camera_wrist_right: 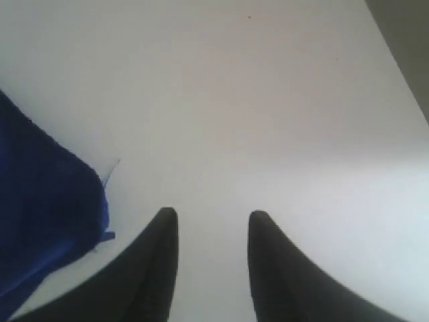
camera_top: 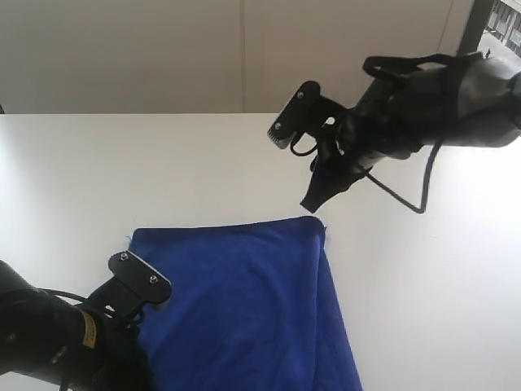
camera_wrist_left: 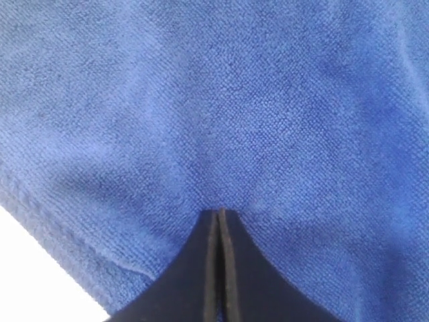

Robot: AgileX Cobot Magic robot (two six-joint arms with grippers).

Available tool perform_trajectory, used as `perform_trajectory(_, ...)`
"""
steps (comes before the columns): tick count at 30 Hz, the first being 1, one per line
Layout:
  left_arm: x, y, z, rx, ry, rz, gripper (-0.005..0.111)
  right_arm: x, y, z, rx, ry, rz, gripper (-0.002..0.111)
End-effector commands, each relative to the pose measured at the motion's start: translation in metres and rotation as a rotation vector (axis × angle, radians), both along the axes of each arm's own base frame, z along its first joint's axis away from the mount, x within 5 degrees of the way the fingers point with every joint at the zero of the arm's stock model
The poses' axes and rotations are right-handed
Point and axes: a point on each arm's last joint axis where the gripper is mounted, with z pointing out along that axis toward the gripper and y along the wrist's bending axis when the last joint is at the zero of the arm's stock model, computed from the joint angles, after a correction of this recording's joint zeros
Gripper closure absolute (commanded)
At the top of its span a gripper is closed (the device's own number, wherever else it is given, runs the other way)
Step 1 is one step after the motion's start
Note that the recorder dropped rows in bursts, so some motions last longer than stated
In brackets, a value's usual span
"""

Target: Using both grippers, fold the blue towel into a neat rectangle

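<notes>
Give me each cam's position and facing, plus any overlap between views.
Left wrist: on the left arm, looking down close onto the blue towel; the left gripper, shut, shows.
Right wrist: on the right arm, looking down at the white table past the towel's corner; the right gripper, open, shows.
Exterior: raised, off the arms, looking down across the table toward a wall; both arms show.
Shared: right wrist and exterior both catch that towel corner.

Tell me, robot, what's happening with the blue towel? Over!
Left gripper shut, tips down at the blue towel. Right gripper open, empty, over the table beside the towel's corner. Towel flat, looks folded over. Nothing seen in the way.
</notes>
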Motion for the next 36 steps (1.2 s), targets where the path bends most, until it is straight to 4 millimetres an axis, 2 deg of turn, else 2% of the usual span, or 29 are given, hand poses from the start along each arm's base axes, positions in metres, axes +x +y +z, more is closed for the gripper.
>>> perform_trajectory(1, 0.003, -0.003, 0.019, -0.047, -0.044, -0.005, 0.107, -0.015, -0.011, 0.025, 0.069, 0.036, -0.144, 0.075)
perform_trajectory(6, 0.003, -0.002, 0.066, -0.100, -0.146, -0.080, 0.107, -0.035, -0.007, 0.036, 0.172, 0.165, -0.141, 0.075)
perform_trajectory(7, 0.000, 0.005, 0.082, -0.111, -0.151, -0.069, 0.107, -0.042, 0.000, 0.036, 0.241, 0.244, -0.118, 0.075)
perform_trajectory(10, -0.008, 0.026, 0.095, -0.105, -0.064, 0.060, 0.107, -0.057, 0.018, 0.030, 0.388, 0.402, -0.002, 0.075)
perform_trajectory(12, -0.013, 0.035, 0.092, -0.101, 0.009, 0.167, 0.107, -0.064, 0.027, 0.023, 0.469, 0.457, 0.074, 0.075)
perform_trajectory(15, -0.021, 0.040, 0.077, -0.105, 0.071, 0.240, 0.105, -0.072, 0.034, 0.010, 0.555, 0.509, 0.116, 0.076)
perform_trajectory(17, -0.026, 0.038, 0.063, -0.179, 0.122, 0.317, 0.094, -0.078, 0.035, -0.010, 0.575, 0.576, 0.116, 0.081)
perform_trajectory(18, -0.027, 0.037, 0.055, -0.245, 0.139, 0.380, 0.083, -0.082, 0.035, -0.023, 0.562, 0.617, 0.114, 0.085)
perform_trajectory(21, -0.026, 0.035, 0.042, -0.315, 0.175, 0.487, 0.062, -0.095, 0.042, -0.044, 0.521, 0.673, 0.144, 0.091)
perform_trajectory(29, -0.017, 0.029, 0.019, -0.256, 0.219, 0.540, 0.061, -0.100, 0.042, -0.064, 0.485, 0.588, 0.098, 0.102)
perform_trajectory(36, -0.014, 0.028, 0.010, -0.221, 0.231, 0.540, 0.061, -0.100, 0.041, -0.064, 0.484, 0.584, 0.097, 0.102)
